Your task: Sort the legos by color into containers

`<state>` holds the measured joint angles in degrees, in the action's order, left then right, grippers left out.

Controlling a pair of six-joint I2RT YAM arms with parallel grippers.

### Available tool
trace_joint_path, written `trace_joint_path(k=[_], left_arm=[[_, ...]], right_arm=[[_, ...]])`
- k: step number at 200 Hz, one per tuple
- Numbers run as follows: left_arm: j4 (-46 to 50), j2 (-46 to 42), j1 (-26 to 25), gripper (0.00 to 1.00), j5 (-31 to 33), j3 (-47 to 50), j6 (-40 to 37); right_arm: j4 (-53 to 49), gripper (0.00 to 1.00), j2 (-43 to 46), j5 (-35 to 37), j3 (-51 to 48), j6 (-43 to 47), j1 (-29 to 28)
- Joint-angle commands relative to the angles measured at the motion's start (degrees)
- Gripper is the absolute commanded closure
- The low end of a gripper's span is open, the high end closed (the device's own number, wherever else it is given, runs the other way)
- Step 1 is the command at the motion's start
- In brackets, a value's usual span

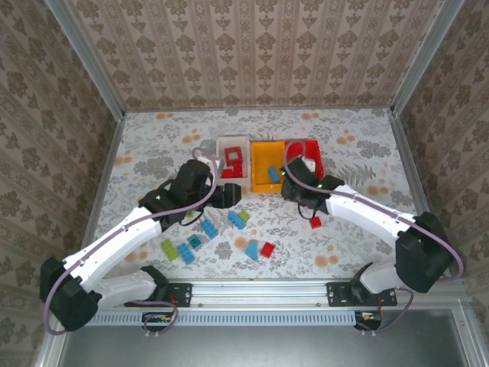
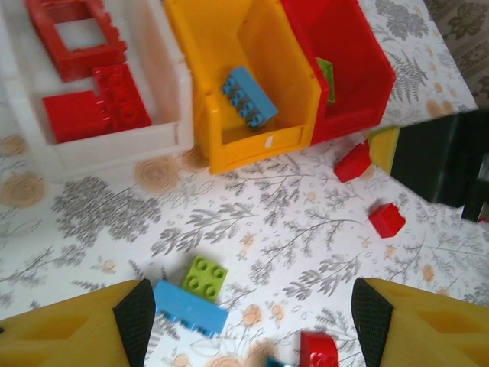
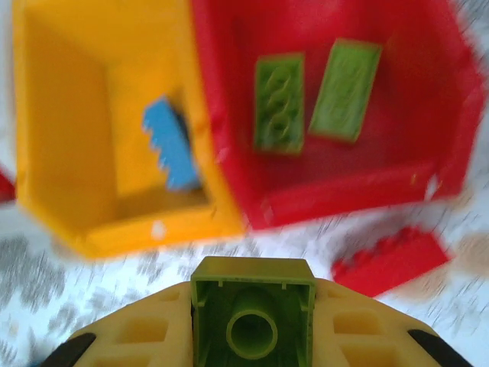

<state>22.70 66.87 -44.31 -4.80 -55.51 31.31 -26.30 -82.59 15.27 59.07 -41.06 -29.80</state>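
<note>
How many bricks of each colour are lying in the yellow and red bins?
Blue brick, in the yellow bin: 1
Green bricks, in the red bin: 2
Total: 3

Table (image 1: 145, 145): floral top.
Yellow bin (image 2: 221, 53): white bin (image 2: 114, 141) left of it, red bin (image 2: 367, 76) right.
Loose bricks (image 1: 208, 227): scattered just nearer than yellow bin.

White open rectangular plastic bin (image 1: 234, 141), yellow-orange plastic bin (image 1: 263, 160) and red plastic bin (image 1: 317, 164) stand wall to wall with no gap, right gripper (image 1: 294, 186) clamping a small light green plastic brick (image 3: 253, 302) crowds their near side, loose plastic bricks (image 1: 267, 249) litter mid-table, flowered table (image 1: 367, 160) free at right and far left.
</note>
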Motion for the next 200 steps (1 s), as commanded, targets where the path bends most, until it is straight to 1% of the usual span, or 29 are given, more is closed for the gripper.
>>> trace_joint_path(k=[1, 30, 53, 70, 88, 102, 110, 122, 153, 180, 200], left_arm=[[-2.96, 3.70, -1.33, 0.29, -0.71, -4.57, -0.36], [-3.90, 7.95, -2.99, 0.29, 0.52, -8.42, -1.49], [-5.81, 11.37, -4.18, 0.28, 1.61, -11.69, -2.68], [-4.32, 15.25, -5.19, 0.28, 3.00, -16.79, -4.84], [-1.93, 18.91, -6.35, 0.27, 4.70, -21.83, -7.10], [-0.85, 20.69, -7.15, 0.27, 5.45, -24.10, -8.31], [-0.14, 21.31, -7.28, 0.27, 5.79, -24.85, -8.50], [0.39, 21.31, -7.28, 0.27, 6.16, -24.66, -8.09], [1.61, 18.53, -7.09, 0.27, 8.38, -20.71, -6.05], [5.12, 13.78, -6.41, 0.27, 11.86, -15.30, -1.06], [12.23, 8.67, -5.10, 0.27, 15.77, -10.16, 6.72]], right_arm=[[-0.56, 0.80, -6.37, -4.34, 6.18, 7.95, 5.71], [0.18, 0.80, -17.55, -9.14, 16.48, 11.03, 10.60], [-0.25, 0.79, -24.87, -12.58, 22.91, 11.86, 12.98], [-1.47, 0.79, -29.03, -14.30, 26.88, 12.47, 13.87], [-2.76, 0.75, -32.13, -15.02, 29.59, 12.67, 14.19], [-2.79, 0.66, -33.44, -15.05, 30.09, 12.51, 14.46], [-2.79, 0.59, -33.83, -15.04, 30.10, 12.31, 14.62], [-2.79, 0.53, -33.80, -15.09, 29.81, 12.16, 14.89], [-1.69, 0.42, -30.17, -14.98, 27.73, 12.71, 14.98], [-1.49, 0.41, -24.63, -14.24, 24.95, 13.06, 14.93], [0.61, 0.42, -18.13, -14.04, 20.23, 13.08, 14.16]])
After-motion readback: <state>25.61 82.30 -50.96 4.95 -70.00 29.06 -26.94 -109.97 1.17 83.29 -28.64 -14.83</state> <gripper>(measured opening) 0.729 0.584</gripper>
